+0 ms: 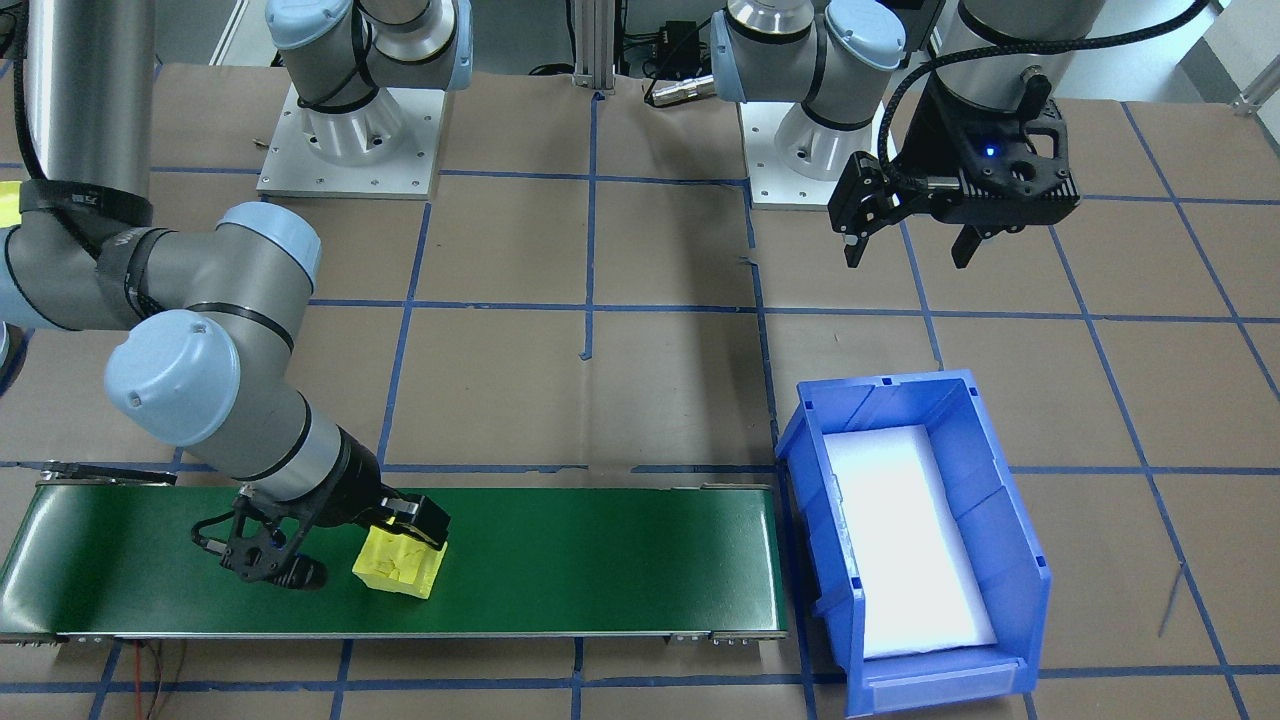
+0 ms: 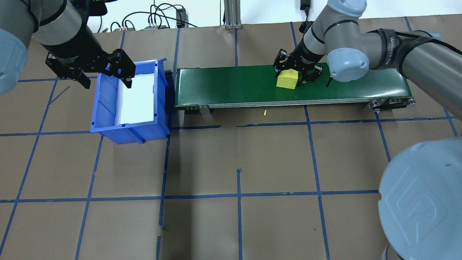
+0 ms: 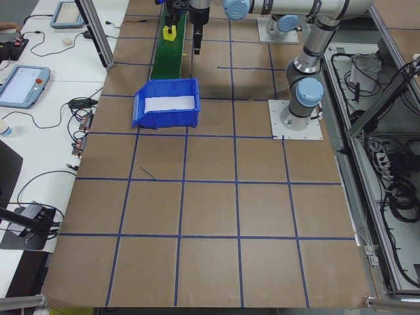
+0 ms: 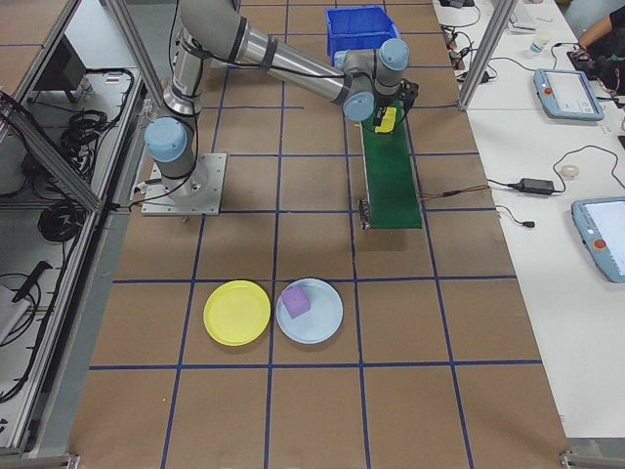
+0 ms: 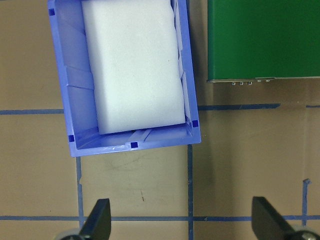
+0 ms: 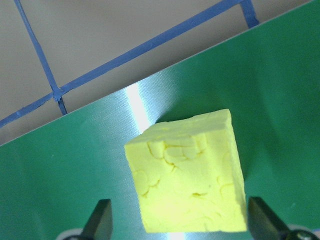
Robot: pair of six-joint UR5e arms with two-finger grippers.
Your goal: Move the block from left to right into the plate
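A yellow block (image 1: 398, 565) (image 2: 287, 79) (image 6: 187, 172) rests on the green conveyor belt (image 1: 600, 550). My right gripper (image 1: 365, 550) (image 2: 295, 74) (image 6: 180, 225) is open and low over the belt, one finger on each side of the block with a gap at the left one only. The yellow plate (image 4: 236, 313) lies empty on the table, far from the belt, and shows whole only in the exterior right view. My left gripper (image 1: 908, 255) (image 2: 107, 83) (image 5: 182, 222) hangs open and empty above the table beside the blue bin.
A blue bin (image 2: 128, 126) (image 5: 75, 100) with a white foam pad inside stands at the belt's end. A light blue plate (image 4: 322, 327) holding a purple block (image 4: 296, 302) lies beside the yellow plate. A small yellow scrap (image 2: 264, 112) lies on the paper near the belt.
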